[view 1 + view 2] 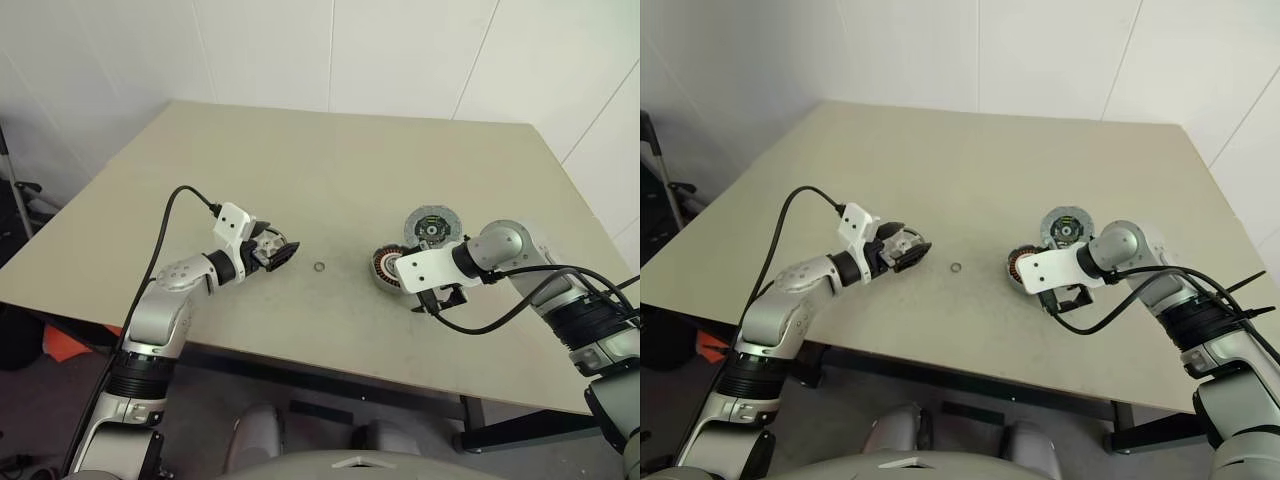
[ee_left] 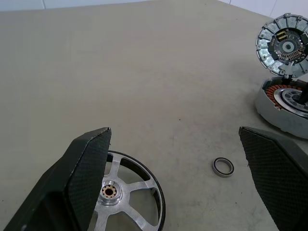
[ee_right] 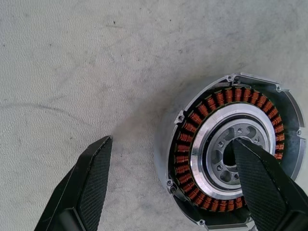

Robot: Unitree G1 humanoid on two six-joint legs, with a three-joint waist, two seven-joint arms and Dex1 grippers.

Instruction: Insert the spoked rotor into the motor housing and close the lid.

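The spoked rotor point(image 2: 130, 197), a shiny silver disc with a small hub, lies flat on the table, partly hidden behind one finger of my left gripper point(image 2: 173, 132). That gripper point(image 1: 283, 255) hovers low over it, open, holding nothing. To the right stands the motor housing point(image 3: 231, 154), a grey cup with copper windings point(image 3: 185, 144) around a silver centre. My right gripper point(image 3: 172, 141) points down over it, open; one finger point(image 3: 262, 183) covers the housing's centre, the other is outside its wall. The round lid point(image 1: 432, 226) rests just behind the housing point(image 1: 383, 268).
A tiny thin ring point(image 1: 319, 268) lies on the beige table point(image 1: 300, 130) between the two grippers. Black cables run along both arms. The table's front edge is close below the grippers, and a white wall stands behind the table.
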